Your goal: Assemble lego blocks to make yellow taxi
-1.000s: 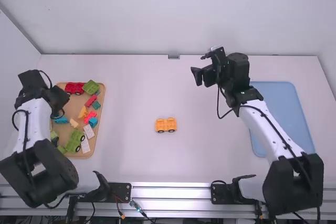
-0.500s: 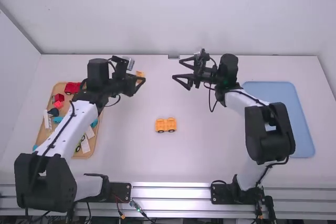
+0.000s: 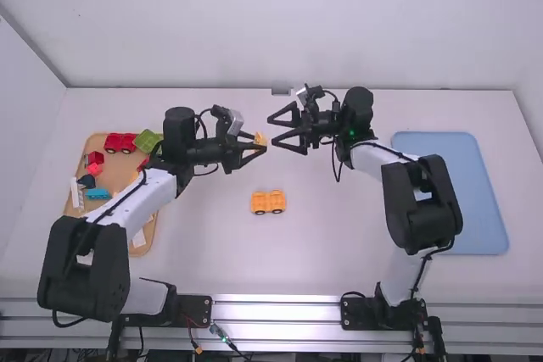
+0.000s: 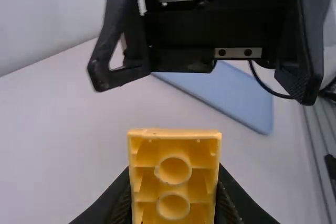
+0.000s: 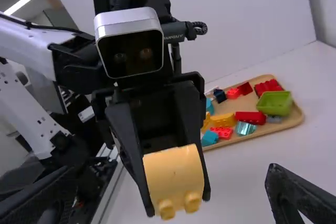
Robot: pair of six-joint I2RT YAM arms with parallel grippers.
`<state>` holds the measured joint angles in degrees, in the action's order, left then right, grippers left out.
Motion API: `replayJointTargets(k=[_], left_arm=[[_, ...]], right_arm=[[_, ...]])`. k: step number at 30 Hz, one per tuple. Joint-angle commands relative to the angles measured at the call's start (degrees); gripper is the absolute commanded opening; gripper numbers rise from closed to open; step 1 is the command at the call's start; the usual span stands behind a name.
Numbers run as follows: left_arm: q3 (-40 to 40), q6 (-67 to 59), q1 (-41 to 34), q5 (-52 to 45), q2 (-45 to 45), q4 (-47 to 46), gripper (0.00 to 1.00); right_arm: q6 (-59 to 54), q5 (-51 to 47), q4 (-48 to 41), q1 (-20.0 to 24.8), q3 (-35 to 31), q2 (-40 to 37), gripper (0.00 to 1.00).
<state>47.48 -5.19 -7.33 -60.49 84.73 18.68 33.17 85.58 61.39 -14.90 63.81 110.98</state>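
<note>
Hanging above table (image 3: 339,252), left claw (image 3: 260,142) clamps yellow block (image 5: 173,171), facing right claw (image 3: 271,130) (spread wide).

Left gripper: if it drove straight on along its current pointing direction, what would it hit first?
Probably the right gripper: its open fingers face the left gripper across a small gap, so the yellow block would likely get there first. Exact height match is unclear.
</note>
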Motion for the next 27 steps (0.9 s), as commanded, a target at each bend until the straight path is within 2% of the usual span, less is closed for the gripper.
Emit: replayJointTargets(k=[1, 8, 14, 18, 27], left_arm=[[-0.7, -0.7, 0.1, -4.5, 0.2, 0.8, 0.08], [-0.8, -1.3, 0.2, -8.1, 0.2, 2.7, 0.06], [-0.8, -0.7, 0.1, -7.5, 0.2, 2.8, 0.06], [-0.8, -0.6, 0.2, -7.5, 0.2, 2.6, 0.07], [-0.8, -0.7, 0.2, -7.4, 0.2, 2.6, 0.07]], right_arm=[[1.2, 3.5, -0.2, -0.5, 2.1, 0.4, 0.93], [-3.6, 3.6, -3.9, -2.1, 2.1, 0.3, 0.88], [-3.9, 3.1, -3.6, -2.1, 2.1, 0.3, 0.71], [-5.0, 3.0, -3.6, -2.1, 2.1, 0.3, 0.64], [-6.0, 3.0, -3.6, -3.6, 2.1, 0.3, 0.59]])
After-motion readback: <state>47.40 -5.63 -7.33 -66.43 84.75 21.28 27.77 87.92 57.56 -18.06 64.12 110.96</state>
